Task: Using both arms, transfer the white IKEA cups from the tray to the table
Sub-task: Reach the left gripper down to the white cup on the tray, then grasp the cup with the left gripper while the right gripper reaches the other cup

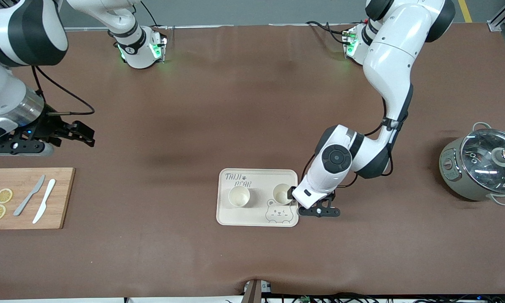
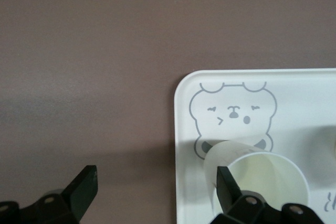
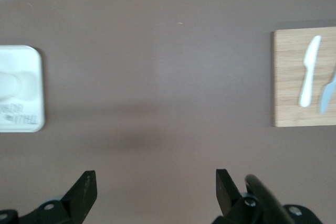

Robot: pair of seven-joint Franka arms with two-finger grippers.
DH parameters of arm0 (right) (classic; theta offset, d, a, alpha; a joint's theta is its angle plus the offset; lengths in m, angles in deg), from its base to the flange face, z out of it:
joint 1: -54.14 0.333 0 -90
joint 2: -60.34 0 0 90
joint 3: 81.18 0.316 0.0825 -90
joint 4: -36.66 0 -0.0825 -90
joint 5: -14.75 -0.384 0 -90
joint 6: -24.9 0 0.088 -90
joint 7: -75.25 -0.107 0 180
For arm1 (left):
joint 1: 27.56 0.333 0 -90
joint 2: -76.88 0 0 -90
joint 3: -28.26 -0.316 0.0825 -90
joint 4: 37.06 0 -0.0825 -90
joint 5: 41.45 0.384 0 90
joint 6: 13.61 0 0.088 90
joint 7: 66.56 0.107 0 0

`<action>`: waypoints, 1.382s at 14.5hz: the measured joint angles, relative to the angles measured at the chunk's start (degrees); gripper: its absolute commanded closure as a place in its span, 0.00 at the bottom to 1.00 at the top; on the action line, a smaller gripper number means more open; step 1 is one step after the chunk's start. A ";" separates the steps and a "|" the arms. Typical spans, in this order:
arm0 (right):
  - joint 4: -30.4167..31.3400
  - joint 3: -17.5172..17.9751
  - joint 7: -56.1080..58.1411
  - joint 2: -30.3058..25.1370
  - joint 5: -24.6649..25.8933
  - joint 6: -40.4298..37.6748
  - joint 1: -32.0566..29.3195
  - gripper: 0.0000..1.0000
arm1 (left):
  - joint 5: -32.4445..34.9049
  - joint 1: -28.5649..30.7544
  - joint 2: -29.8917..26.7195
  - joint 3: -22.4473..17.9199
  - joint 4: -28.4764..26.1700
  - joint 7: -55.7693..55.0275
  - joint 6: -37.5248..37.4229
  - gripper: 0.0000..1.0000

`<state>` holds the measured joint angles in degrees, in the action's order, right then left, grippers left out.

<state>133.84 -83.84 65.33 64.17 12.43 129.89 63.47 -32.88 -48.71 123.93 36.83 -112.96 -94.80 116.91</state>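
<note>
Two white cups stand upright on the cream bear tray (image 1: pixel 256 219). One cup (image 1: pixel 239 196) is toward the right arm's end and the other cup (image 1: pixel 282 194) is toward the left arm's end, above the bear drawing. My left gripper (image 1: pixel 295 198) is open and low at the tray's edge. In the left wrist view (image 2: pixel 156 187) one finger (image 2: pixel 226 184) touches or overlaps that cup's wall (image 2: pixel 262 177), and the other finger is over bare table. The cup is not between the fingers. My right gripper (image 1: pixel 86 135) is open and empty, up over the table above the cutting board; it shows in its wrist view (image 3: pixel 156 192).
A wooden cutting board (image 1: pixel 58 185) near the right arm's end holds two lemon slices (image 1: pixel 4 195), a grey knife (image 1: pixel 29 201) and a white knife (image 1: pixel 44 206). A grey-green pot with a glass lid (image 1: pixel 482 166) stands near the left arm's end.
</note>
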 measured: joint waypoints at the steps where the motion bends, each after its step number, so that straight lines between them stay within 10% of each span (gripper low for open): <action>1: -1.30 0.05 -2.98 0.92 -1.08 0.05 1.19 0.00 | 0.00 -0.28 0.01 0.00 0.13 0.00 0.00 0.00; 16: -15.62 0.31 -31.82 21.69 -1.89 14.21 17.89 0.00 | 0.00 -4.06 2.46 -1.92 0.42 -4.50 1.09 0.00; 17: -15.81 0.31 -32.50 22.77 -1.89 15.24 18.26 0.00 | 0.00 -4.23 2.59 -1.93 0.42 -5.10 1.19 0.38; 18: -16.02 0.30 -33.02 23.92 -1.89 16.52 18.64 0.00 | 0.00 -4.41 2.74 -1.93 0.42 -6.35 1.30 0.99; 20: -16.60 0.31 -34.41 26.57 -1.89 19.69 19.45 0.00 | 0.00 -4.78 3.08 -1.93 0.42 -10.79 1.47 1.00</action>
<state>117.24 -83.53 30.92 90.74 10.53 149.58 82.93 -32.88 -53.49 127.01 34.90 -112.54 -105.59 118.38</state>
